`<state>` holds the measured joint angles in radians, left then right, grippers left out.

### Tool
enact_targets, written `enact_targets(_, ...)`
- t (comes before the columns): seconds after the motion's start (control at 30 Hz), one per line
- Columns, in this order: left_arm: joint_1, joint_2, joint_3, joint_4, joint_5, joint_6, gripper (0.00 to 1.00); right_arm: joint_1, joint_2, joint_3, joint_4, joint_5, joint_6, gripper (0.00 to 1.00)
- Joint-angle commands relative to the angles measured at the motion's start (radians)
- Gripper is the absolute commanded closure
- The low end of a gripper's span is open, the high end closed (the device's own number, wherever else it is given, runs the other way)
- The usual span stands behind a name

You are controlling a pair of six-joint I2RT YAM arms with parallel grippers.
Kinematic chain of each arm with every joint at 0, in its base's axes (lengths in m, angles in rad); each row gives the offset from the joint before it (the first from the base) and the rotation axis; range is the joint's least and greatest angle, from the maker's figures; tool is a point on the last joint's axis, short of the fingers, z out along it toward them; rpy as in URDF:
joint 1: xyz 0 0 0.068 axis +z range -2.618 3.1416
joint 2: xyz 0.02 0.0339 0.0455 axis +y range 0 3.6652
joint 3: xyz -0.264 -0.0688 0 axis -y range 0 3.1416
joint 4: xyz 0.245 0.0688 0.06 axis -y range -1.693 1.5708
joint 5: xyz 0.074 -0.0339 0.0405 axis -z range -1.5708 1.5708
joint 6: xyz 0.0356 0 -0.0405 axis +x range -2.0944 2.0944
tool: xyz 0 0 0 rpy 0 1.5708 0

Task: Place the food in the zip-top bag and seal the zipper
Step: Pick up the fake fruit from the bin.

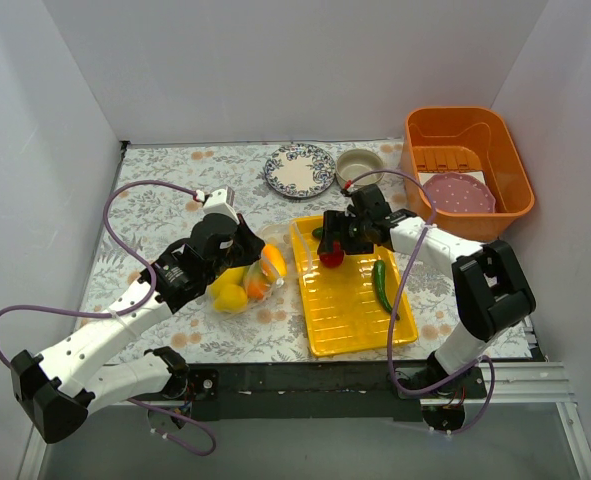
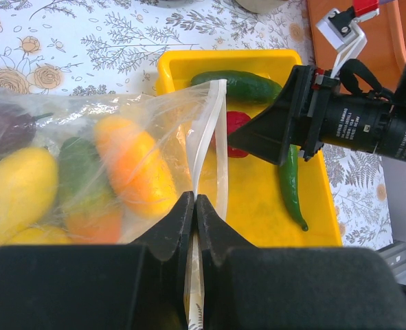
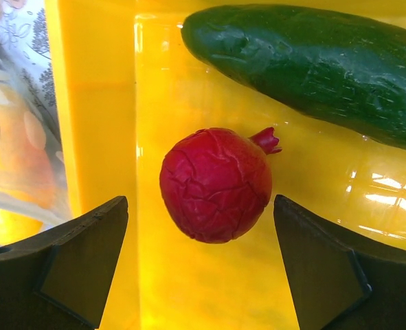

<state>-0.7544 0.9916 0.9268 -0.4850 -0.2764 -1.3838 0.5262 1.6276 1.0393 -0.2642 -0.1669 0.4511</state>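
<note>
Landmark: yellow tray [image 1: 355, 325], holding red pomegranate [image 3: 213, 184], green cucumber [image 3: 312, 65] and green chili [image 2: 290, 185].
Over the tray: right gripper [image 3: 199, 213], jaws spread wide either side of the pomegranate.
Just left of the tray: zip-top bag [image 2: 86, 137] containing yellow, orange and purple food.
At the bag's tray-side edge: left gripper [image 2: 194, 203], clamped on the zipper [image 2: 215, 130].

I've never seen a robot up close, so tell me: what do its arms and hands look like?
The left arm and right arm are white tubular shells joined by chunky black joints. A thin purple cable loops loosely along each. The left hand and right hand are matte black, with two wedge-shaped fingers each.
</note>
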Motion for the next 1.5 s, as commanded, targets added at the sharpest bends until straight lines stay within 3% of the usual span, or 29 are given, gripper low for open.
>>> enact_targets(0.0, 0.007, -0.010, 0.007, 0.005, -0.012, 0.014, 0.98, 0.005, 0.026, 0.047, 0.020, 0.007, 0.011, 0.06)
enact_targets(0.43, 0.007, -0.005, 0.003, 0.008, -0.010, 0.014, 0.97, 0.005, 0.040, 0.022, 0.037, 0.013, 0.014, 0.15)
enact_targets(0.83, 0.007, -0.001, 0.001, 0.011, -0.006, 0.012, 0.97, 0.006, 0.044, -0.025, 0.083, 0.009, 0.032, 0.31)
enact_targets(0.97, 0.007, 0.001, 0.001, 0.014, -0.001, 0.011, 0.97, 0.006, 0.048, -0.027, 0.077, 0.006, 0.026, 0.41)
enact_targets(1.27, 0.007, 0.008, 0.003, 0.011, 0.003, 0.016, 0.97, 0.005, 0.003, -0.077, 0.092, -0.005, 0.015, 0.51)
enact_targets(1.33, 0.007, 0.008, 0.001, 0.014, 0.006, 0.014, 0.97, 0.005, -0.014, -0.091, 0.092, -0.002, 0.011, 0.59)
enact_targets(1.47, 0.007, 0.007, 0.000, 0.014, 0.011, 0.012, 0.97, 0.005, -0.047, -0.116, 0.088, 0.027, 0.009, 0.58)
